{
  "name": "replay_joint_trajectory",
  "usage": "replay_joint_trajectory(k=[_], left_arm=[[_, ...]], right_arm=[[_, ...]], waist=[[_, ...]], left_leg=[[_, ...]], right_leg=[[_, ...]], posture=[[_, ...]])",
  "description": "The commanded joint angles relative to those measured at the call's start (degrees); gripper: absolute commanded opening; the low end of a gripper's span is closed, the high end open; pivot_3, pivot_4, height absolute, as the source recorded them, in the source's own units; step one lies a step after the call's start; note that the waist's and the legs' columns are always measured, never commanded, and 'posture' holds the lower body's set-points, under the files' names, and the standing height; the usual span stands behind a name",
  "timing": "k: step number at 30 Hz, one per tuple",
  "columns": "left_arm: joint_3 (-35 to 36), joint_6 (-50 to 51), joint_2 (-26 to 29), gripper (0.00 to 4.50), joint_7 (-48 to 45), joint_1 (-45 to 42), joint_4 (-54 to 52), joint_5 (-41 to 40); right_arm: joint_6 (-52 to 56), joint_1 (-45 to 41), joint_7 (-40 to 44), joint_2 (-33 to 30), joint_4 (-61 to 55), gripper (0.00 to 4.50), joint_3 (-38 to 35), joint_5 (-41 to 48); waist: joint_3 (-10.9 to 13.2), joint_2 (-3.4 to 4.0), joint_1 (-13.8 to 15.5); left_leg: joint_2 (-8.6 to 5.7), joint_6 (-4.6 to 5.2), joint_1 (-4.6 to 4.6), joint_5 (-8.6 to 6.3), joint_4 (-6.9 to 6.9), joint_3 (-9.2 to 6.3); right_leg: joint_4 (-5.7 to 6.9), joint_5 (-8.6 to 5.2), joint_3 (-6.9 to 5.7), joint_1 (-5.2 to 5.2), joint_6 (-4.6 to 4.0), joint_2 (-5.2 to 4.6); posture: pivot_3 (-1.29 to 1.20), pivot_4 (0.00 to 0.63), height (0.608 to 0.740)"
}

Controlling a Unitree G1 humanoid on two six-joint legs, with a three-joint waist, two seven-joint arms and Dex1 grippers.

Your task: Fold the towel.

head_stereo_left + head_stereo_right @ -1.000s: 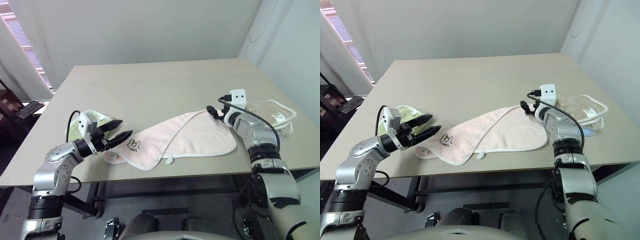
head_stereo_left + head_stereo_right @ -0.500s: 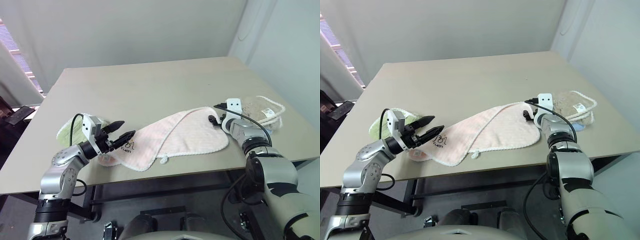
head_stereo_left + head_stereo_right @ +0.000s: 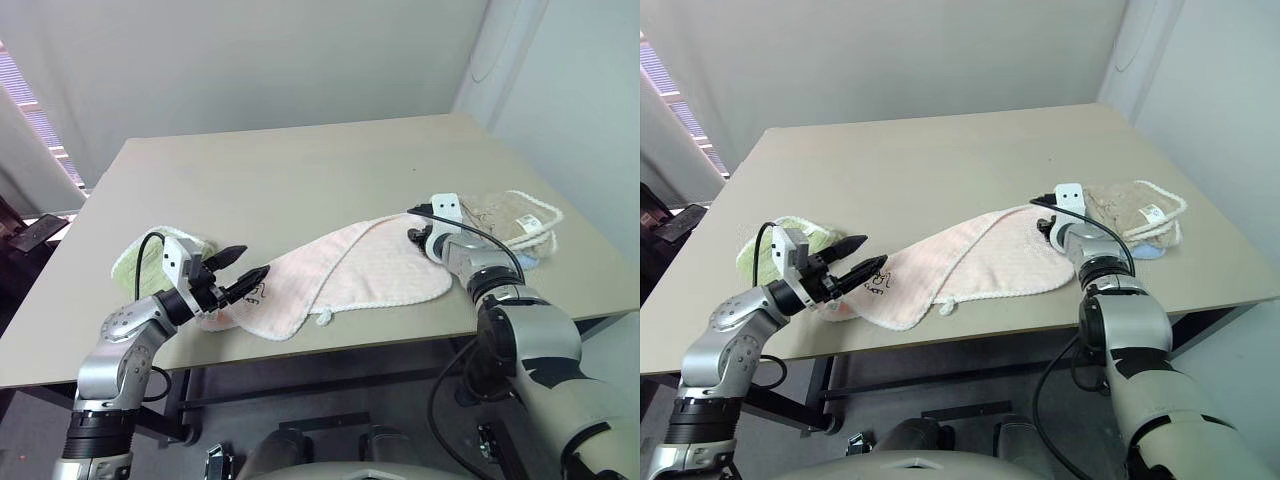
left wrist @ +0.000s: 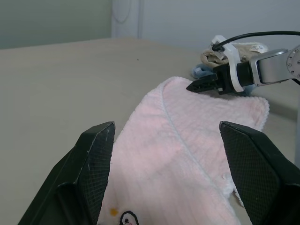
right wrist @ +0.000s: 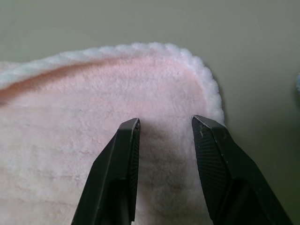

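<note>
pink towel (image 3: 340,280) lying long-axis crosswise on the surface (image 3: 300,180), its far rounded corner sitting directly under the right claw (image 5: 164,140), fingers parted astride it, nothing gripped; left claw (image 3: 243,268) released at the logo end.

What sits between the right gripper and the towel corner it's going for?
Nothing visible. The right gripper is over the towel near its rounded corner, fingers apart with only pink terry between them. The beige towel lies off to the side.

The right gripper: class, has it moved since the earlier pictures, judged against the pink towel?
Yes. The right gripper has come down onto the pink towel, near its far right corner, its fingers narrowing.
</note>
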Motion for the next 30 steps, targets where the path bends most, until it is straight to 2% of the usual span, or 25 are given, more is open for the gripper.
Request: replay_joint_trajectory(k=[1,6,9,12,17,21,25,30], left_arm=[[1.6,-1.9,1.2,3.75,-1.0,-0.4,0.7,0.5],[1.4,-2.8,1.4,3.75,-2.0,-1.3,2.6,0.9],[1.2,-2.9,1.1,3.75,-2.2,-1.5,2.8,1.0],[1.2,-2.7,1.1,3.75,-2.2,-1.5,2.5,1.1],[1.3,-2.6,1.3,3.75,-2.4,-1.2,2.0,1.1],[1.5,-2.5,1.6,3.75,-2.3,-1.1,1.8,1.1],[1.7,-2.2,1.9,3.75,-2.3,-1.0,1.5,1.1],[1.5,-1.6,2.1,3.75,-2.0,-1.2,1.1,0.9]], right_arm=[[-0.4,-1.0,-1.1,-0.3,-0.2,1.75,0.0,-1.0],[-1.1,-0.4,-0.1,0.3,-0.3,1.75,1.0,-2.6],[-0.5,-0.3,0.4,0.5,-0.3,2.33,1.1,-2.9],[1.6,-0.3,2.4,0.9,-0.1,3.32,1.5,-3.2],[4.4,0.1,5.6,1.6,0.1,3.32,2.4,-3.9],[4.5,0.7,6.0,1.7,0.0,3.32,3.9,-5.7],[6.0,1.3,4.4,1.5,0.3,2.43,4.6,-6.6],[5.9,1.3,3.8,1.1,-0.2,0.60,3.9,-6.0]], waist=[[0.0,0.01,0.0],[0.0,0.02,0.0],[0.0,0.02,0.0],[0.0,0.01,0.0],[0.0,0.01,0.0],[0.0,0.01,-0.1],[-0.1,0.00,0.0],[-0.1,-0.02,0.4]], left_leg=[[0.00,0.00,0.00,0.00,-0.01,0.00],[0.00,-0.01,0.00,0.00,-0.01,0.00],[0.01,-0.01,0.00,0.01,-0.01,0.00],[0.01,-0.01,0.03,0.01,-0.01,0.00],[0.03,-0.02,0.38,-0.01,-0.03,0.00],[0.06,-0.01,0.89,-0.03,-0.13,0.00],[0.07,-0.02,0.94,-0.03,-0.11,-0.02],[0.07,-0.02,0.96,-0.03,-0.05,-0.02]], right_leg=[[0.00,0.00,0.00,0.00,0.00,0.00],[0.00,0.00,0.00,-0.01,0.00,0.00],[0.01,0.00,0.00,-0.01,0.00,0.01],[0.01,0.00,0.00,0.01,0.00,0.01],[0.00,-0.01,0.00,0.14,-0.01,0.01],[-0.05,-0.05,0.00,0.73,-0.01,0.03],[-0.04,-0.05,0.00,0.70,-0.01,0.05],[-0.05,-0.05,0.00,0.76,-0.01,0.05]], posture=[[0.00,0.000,0.737],[0.00,0.000,0.737],[0.00,0.000,0.737],[0.00,0.000,0.737],[0.00,0.000,0.737],[0.00,0.000,0.737],[0.00,0.000,0.737],[0.00,0.000,0.737]])
